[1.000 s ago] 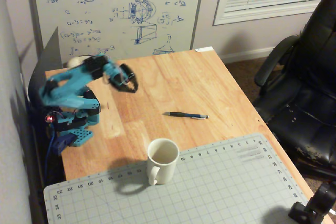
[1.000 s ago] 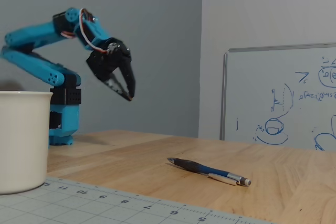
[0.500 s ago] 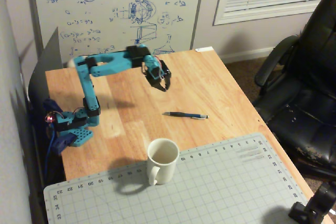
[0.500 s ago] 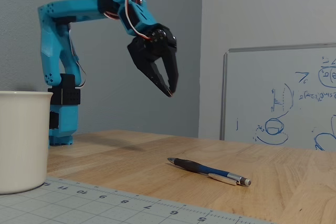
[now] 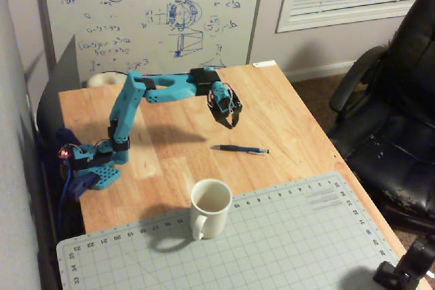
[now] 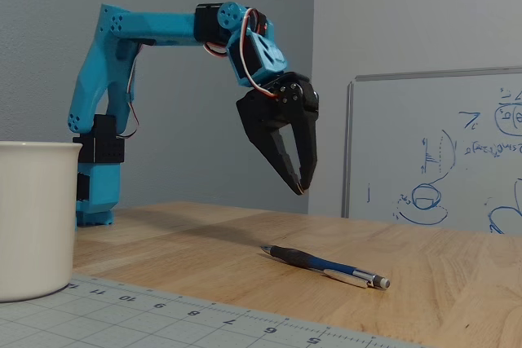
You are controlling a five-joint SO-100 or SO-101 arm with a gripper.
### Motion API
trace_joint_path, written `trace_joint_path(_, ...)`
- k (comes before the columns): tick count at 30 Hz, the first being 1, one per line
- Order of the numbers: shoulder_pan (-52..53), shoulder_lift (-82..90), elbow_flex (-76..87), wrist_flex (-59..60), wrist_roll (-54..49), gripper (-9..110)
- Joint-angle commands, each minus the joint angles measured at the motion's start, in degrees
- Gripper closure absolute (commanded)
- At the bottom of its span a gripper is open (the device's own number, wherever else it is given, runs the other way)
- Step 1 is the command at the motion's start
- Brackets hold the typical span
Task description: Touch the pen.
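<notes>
The pen point(image 5: 239, 149) lies flat on the wooden table point(image 5: 272, 100), dark with a blue barrel and a silvery eraser end pointing right in both fixed views. In the low side view the pen point(image 6: 326, 266) rests alone on the wood. The blue arm reaches out from its base at the table's left. Its black gripper point(image 5: 231, 123) hangs tips-down above the table, just behind and left of the pen. From the side the gripper point(image 6: 300, 191) is shut with nothing in it, its fingertips meeting a short way above the pen's dark end without touching it.
A white mug point(image 5: 211, 206) stands on the front cutting mat point(image 5: 285, 242), nearer than the pen; the mug point(image 6: 37, 218) fills the side view's left edge. A whiteboard point(image 5: 149, 11) leans behind the table. A black office chair point(image 5: 394, 100) sits to the right.
The arm has unfolded from a tucked pose near its base and stretched out to the right. The shut gripper swung over and down toward the pen. The pen has not moved.
</notes>
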Motion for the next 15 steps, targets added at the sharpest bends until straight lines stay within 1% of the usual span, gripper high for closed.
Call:
trace_joint_path(1, 2.4, -1.1, -8.5, -1.1, -1.1, 101)
trace_joint_path(15, 3.1, -10.0, -10.4, -1.1, -0.2, 101)
